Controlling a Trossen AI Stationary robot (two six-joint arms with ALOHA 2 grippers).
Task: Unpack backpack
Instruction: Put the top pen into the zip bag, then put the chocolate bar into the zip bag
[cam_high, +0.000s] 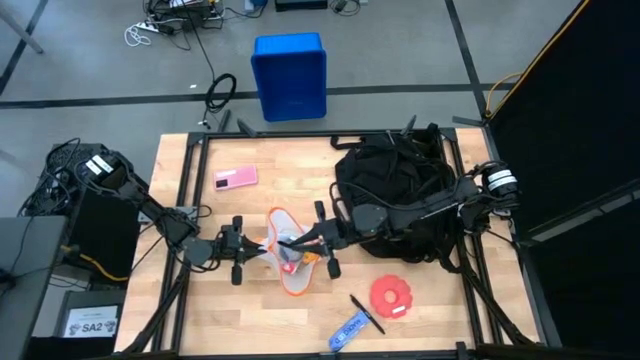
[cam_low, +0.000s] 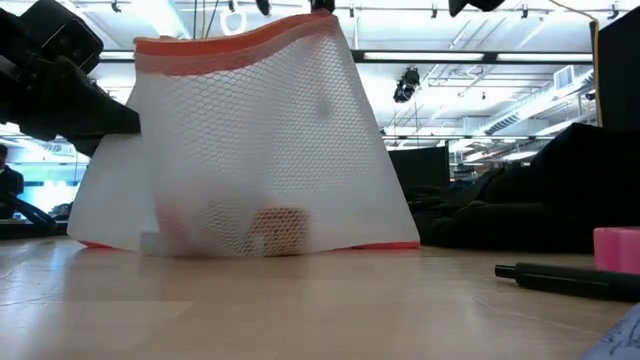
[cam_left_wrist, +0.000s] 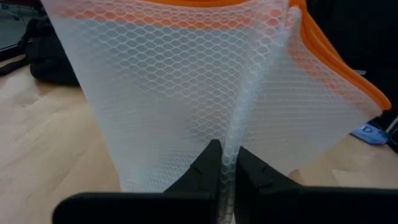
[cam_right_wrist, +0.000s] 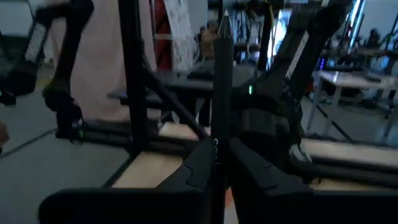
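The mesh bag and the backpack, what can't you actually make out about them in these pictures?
- Contents of the mesh bag: low view shows only blurred shapes behind the netting.
- Inside of the backpack: high view shows folded black fabric and straps, no visible opening.
- Backpack lettering: not visible in any view.
- What the right gripper pinches: a thin dark stick-like thing, cut off by the picture's lower edge.

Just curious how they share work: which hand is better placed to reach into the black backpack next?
Probably the right hand: its arm lies across the backpack, though it grips a slim dark stick; the left hand sits farther off, pinching the mesh bag.
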